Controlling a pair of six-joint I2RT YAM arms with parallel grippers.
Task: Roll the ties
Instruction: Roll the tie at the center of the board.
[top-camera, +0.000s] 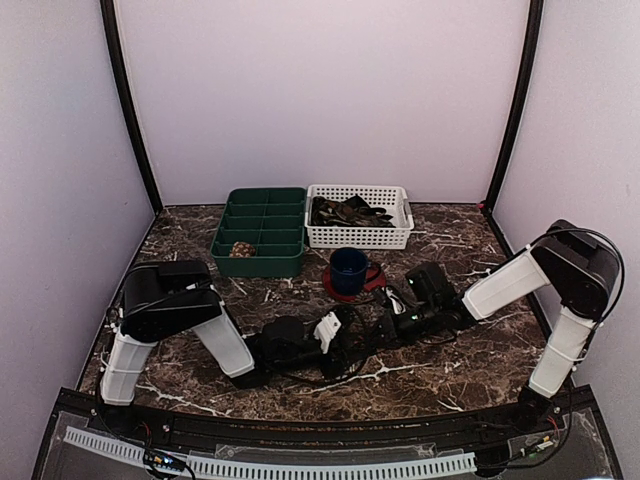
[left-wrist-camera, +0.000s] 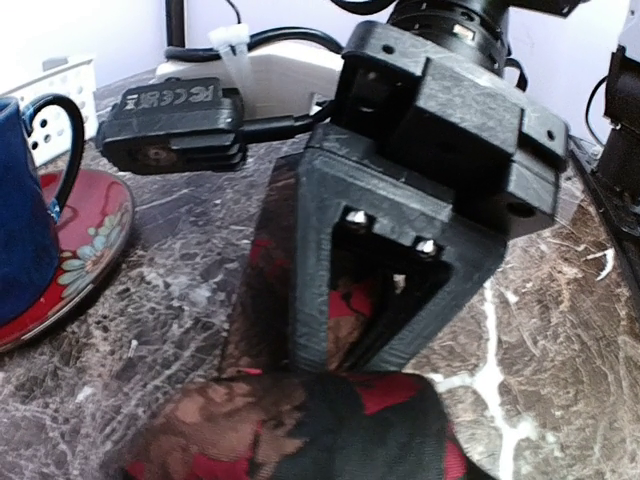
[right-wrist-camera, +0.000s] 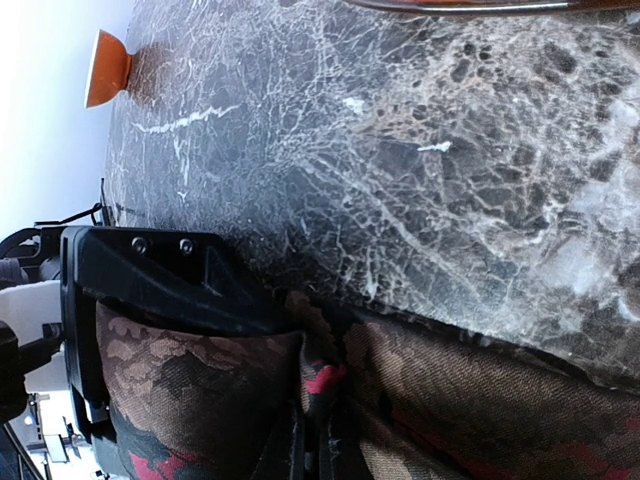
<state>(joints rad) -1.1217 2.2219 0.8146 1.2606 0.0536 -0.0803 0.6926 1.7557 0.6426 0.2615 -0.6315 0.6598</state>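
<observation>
A dark brown tie (left-wrist-camera: 300, 420) with red patches lies on the marble table (top-camera: 200, 370) between my two grippers. My right gripper (right-wrist-camera: 315, 450) is shut, with a fold of the tie (right-wrist-camera: 480, 390) pinched between its fingers. From the left wrist view its black fingers (left-wrist-camera: 320, 250) stand upright on the fabric. My left gripper (top-camera: 343, 327) faces it from the left. Its own jaws are covered by the fabric, so their gap does not show. A rolled brownish tie (top-camera: 241, 249) sits in the green tray (top-camera: 262, 265). More ties (top-camera: 348, 211) lie in the white basket (top-camera: 360, 237).
A blue mug (top-camera: 349, 268) stands on a red saucer (left-wrist-camera: 95, 235) just behind the grippers. The green tray and white basket stand side by side at the back. An orange bowl sits at the table's edge. Black cables trail near both wrists.
</observation>
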